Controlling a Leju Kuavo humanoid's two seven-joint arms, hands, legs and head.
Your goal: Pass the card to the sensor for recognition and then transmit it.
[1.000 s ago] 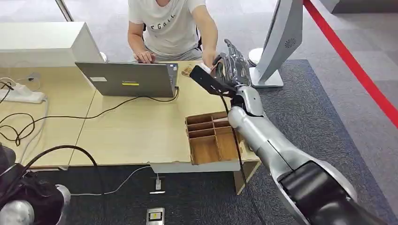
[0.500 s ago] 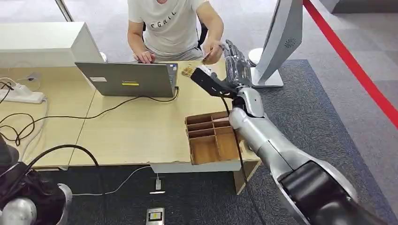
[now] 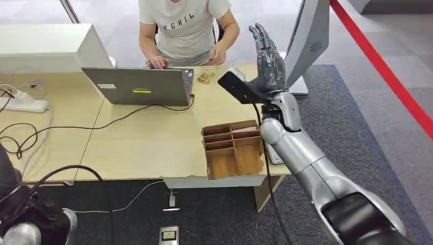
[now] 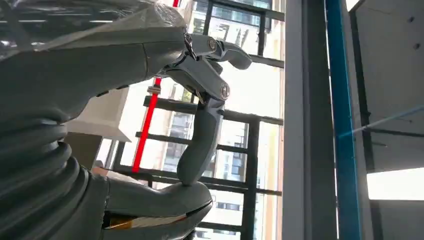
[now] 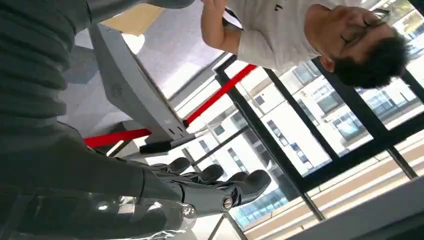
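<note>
Handover step, apparently done: right hand (image 3: pixel 266 61) raised over the table (image 3: pixel 148 138), fingers spread, holding nothing; card seemingly in the person's hand (image 3: pixel 218 53), too small to confirm. Left hand (image 4: pixel 200 100) curled, empty. Next: withdraw the arm

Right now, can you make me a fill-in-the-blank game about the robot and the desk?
1. The robot's right hand is raised with its fingers apart, holding ____.
2. The person sits behind a ____ that stands open on the table.
3. The divided box near the table's front edge is made of ____.
4. Above the floor at the far right runs a belt coloured ____.

Missing words: nothing; laptop; wood; red
</note>
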